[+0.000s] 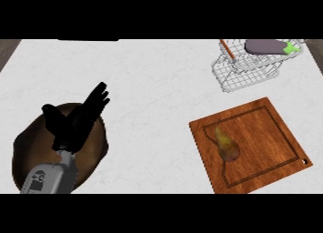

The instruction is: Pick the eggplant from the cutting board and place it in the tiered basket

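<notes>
In the head view you look steeply down on a white, faintly marbled worktop point(157, 91). Strips of grey-brown wooden floor point(2, 48) show past its far corners, and a dark strip point(88, 39) sits at its far edge.

Take the board point(271, 150) as your landmark. It is reddish wood with a groove round its rim, it lies turned at an angle on the right part of the worktop, and a yellowish pear-shaped thing point(225, 144) rests on its left half.

Beyond the board, near the far right corner, stands the white wire basket point(241, 79). The eggplant point(268, 47) lies on its side in the basket's upper tier, its green stem end pointing right, and it is off the board.

Well to the left of the board, across a wide stretch of worktop, you see the left hand point(73, 125) on its grey forearm point(46, 177). It shows over a brown oval point(29, 150), which could be a plate or a slab; you cannot tell which. The fingers point(95, 101) are straight and close together, pointing away and slightly toward the board, with the thumb set out to the side. They hold nothing.

The eggplant is well apart from the fingers, far off to their right and farther back, on the same side as the board.
</notes>
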You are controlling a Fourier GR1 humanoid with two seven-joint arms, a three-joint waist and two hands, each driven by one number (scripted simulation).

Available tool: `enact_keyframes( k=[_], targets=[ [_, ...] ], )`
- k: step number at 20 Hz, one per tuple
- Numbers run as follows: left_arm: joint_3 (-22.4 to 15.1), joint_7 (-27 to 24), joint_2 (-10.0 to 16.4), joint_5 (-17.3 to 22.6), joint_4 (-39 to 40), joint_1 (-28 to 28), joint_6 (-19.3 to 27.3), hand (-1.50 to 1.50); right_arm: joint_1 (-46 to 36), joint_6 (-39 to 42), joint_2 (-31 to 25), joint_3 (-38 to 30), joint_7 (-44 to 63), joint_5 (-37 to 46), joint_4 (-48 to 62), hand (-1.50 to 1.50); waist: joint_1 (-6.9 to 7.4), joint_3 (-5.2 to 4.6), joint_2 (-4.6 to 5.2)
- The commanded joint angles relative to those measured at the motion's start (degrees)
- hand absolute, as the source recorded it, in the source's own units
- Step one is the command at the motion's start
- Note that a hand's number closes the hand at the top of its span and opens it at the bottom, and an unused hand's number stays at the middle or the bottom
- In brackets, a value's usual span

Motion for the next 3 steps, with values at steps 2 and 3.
enact_keyframes(
  k=[2,3],
  targets=[
    [0.51,-0.11,0.21,0.13,0.78,-0.77,-0.22,0.00,3.53,4.54,-5.26,-1.60,-3.42,-0.76,2.03,-1.50,0.50,0.16,0.39],
    [-0.63,2.70,-0.68,-0.30,-0.99,-1.82,0.91,0.00,5.98,6.36,-5.26,-1.26,-6.31,-0.50,1.43,-1.50,-0.09,0.20,0.04]
  ],
)
